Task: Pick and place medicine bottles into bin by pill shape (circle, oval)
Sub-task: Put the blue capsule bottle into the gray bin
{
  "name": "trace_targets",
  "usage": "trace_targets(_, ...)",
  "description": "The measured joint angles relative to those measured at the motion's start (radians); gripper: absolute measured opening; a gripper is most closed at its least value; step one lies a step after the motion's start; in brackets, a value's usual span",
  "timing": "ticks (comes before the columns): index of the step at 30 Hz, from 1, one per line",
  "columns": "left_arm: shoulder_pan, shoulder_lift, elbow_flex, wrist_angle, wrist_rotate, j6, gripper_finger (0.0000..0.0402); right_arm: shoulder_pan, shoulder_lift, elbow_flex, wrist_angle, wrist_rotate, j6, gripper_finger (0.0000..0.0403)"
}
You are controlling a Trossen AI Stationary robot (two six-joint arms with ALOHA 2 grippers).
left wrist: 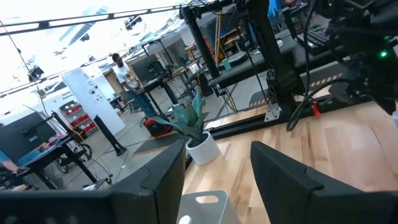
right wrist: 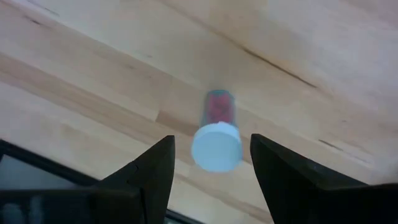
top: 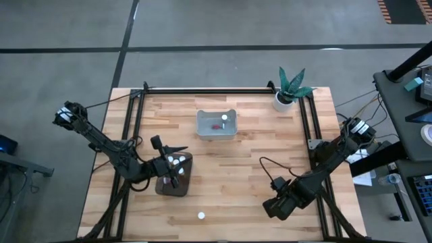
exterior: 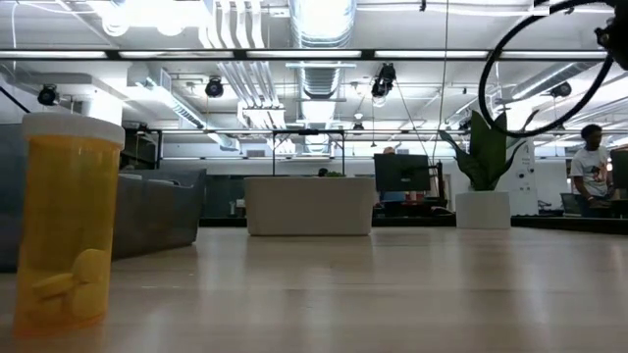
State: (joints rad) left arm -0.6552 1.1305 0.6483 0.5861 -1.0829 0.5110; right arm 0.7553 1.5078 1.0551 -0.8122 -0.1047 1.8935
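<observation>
My right gripper (top: 275, 205) hangs low over the table's near right part, open. In the right wrist view its fingers (right wrist: 152, 168) stand on either side of a small bottle (right wrist: 216, 140) with a white cap and red pills, with a gap on each side. My left gripper (top: 173, 170) is open and empty over the dark bin (top: 177, 183), which holds several white-capped bottles (top: 177, 160). The pale bin (top: 216, 125) at the far middle holds two bottles (top: 224, 119). A lone amber bottle (top: 201, 216) with oval pills stands near the front edge, and it also shows in the low view (exterior: 69, 226).
A white plant pot (top: 282, 101) stands at the far right corner. Black rails (top: 307, 121) run along the table's left, right and far sides. Bare wood lies between the two bins and the front edge. People show in the room beyond (exterior: 591, 167).
</observation>
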Motion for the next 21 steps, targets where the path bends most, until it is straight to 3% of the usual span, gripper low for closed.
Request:
trace_targets(8,0.000,0.000,0.000,0.000,-0.004,0.000,0.0167,0.000,0.000,-0.029,0.028,-0.001,0.000,0.0190)
trace_targets(21,0.000,-0.001,0.000,-0.001,-0.004,0.000,0.0167,0.000,0.000,-0.029,0.041,-0.001,0.009,0.0104)
